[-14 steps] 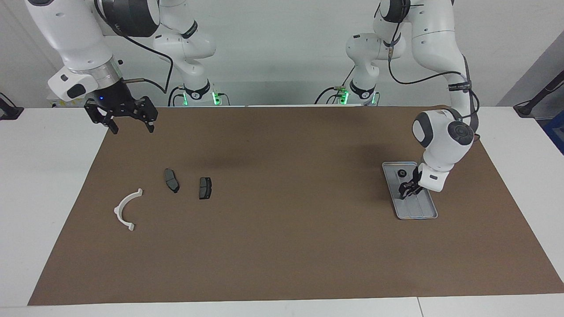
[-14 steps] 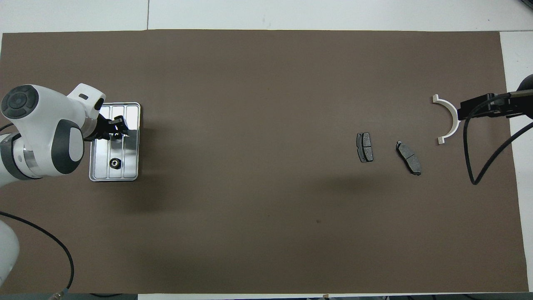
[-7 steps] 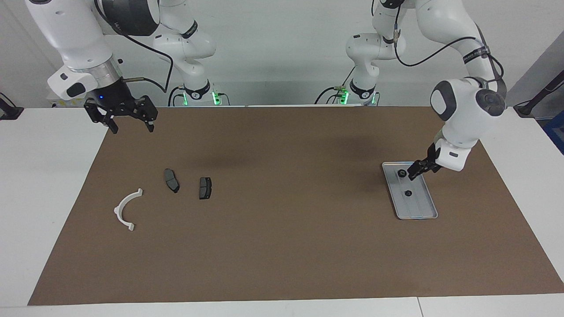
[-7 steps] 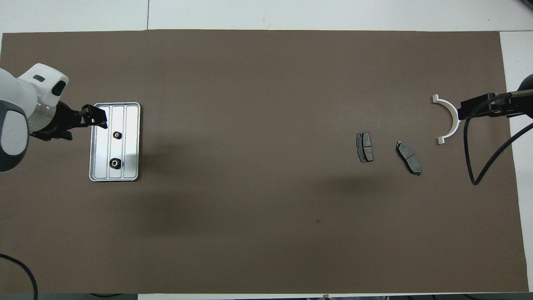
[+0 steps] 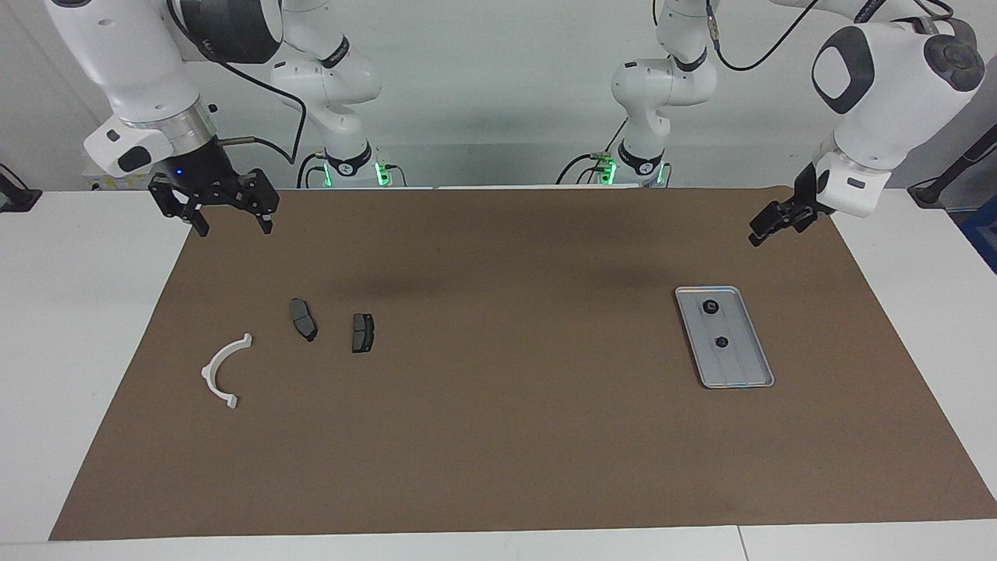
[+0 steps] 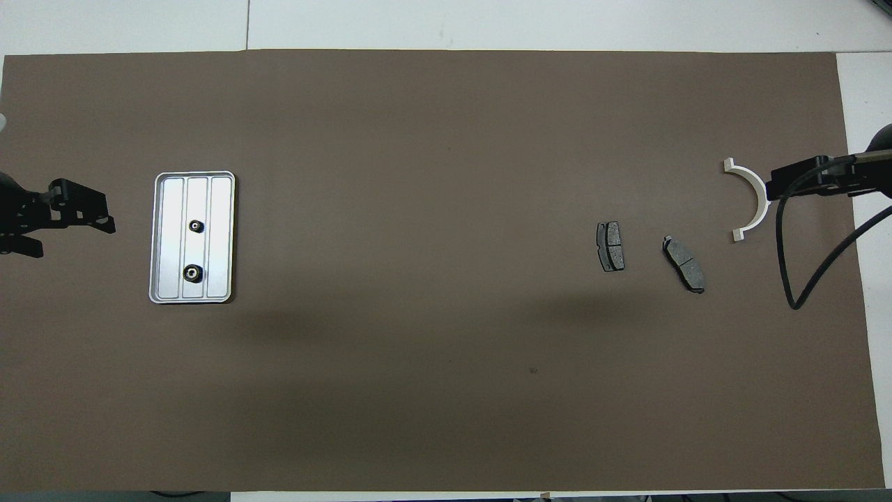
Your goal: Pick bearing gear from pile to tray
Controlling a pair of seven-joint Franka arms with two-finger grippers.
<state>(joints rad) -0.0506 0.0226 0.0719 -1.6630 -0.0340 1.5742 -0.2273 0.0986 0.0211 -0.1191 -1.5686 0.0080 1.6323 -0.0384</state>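
The silver tray lies on the brown mat toward the left arm's end. Two small black bearing gears rest in it, one nearer the robots than the other. My left gripper hangs raised and open, empty, off the tray over the mat at that end. The pile at the right arm's end shows a white arc and two brake pads. My right gripper waits open and raised beside the pile.
A brown mat covers most of the white table. The right arm's black cable loops above the mat's edge close to the arc.
My left gripper opened over the tray, leaving a second bearing gear in it, then rose and drew away toward the left arm's end. The right arm stayed put.
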